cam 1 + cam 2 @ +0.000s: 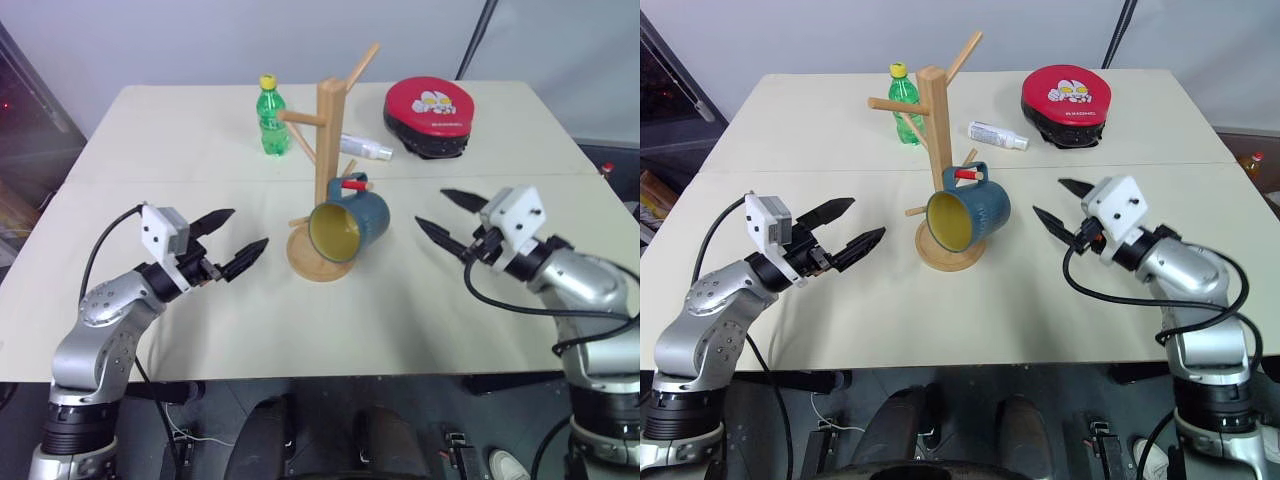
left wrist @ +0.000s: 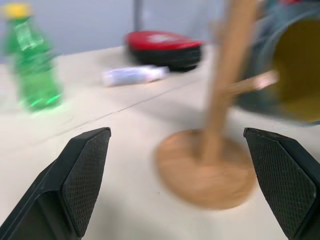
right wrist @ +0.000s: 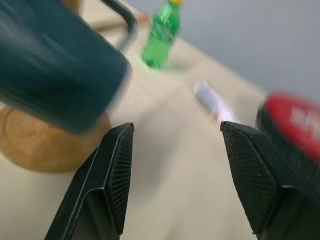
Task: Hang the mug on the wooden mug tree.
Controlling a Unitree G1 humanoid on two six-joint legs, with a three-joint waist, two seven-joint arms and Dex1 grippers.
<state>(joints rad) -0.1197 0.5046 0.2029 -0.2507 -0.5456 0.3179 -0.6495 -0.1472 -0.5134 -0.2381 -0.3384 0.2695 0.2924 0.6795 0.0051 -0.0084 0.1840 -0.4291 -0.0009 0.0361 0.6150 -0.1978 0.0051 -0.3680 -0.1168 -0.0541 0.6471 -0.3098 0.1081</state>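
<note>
Black fingers of left gripper [image 1: 232,244] stand wide apart w/ nothing between them, high over the beige bench [image 1: 150,140], left of the tree and well apart from it.

Green plastic bottle [image 1: 270,117] w/ yellow cap stands upright further back, just left of the post.

Wooden mug tree [image 1: 328,150] stands approx. mid-bench on its round base, pegs angling out both sides. Mug [image 1: 349,224], dark teal outside, yellow inside, hangs by its handle on the red-tipped peg [image 1: 352,184], low on the post. It tilts so the mouth faces front and slightly down, body over the right part of the base; can't tell if it touches the base.

White tube-like bottle [image 1: 364,147] lies on its side behind the tree, to its right. Red and black round pad [image 1: 430,112] w/ a cartoon face sits further right at the back of the bench.

Right gripper [image 1: 447,219] hangs right of the mug, near but clear of it, fingers spread, empty, pointing toward the tree.
</note>
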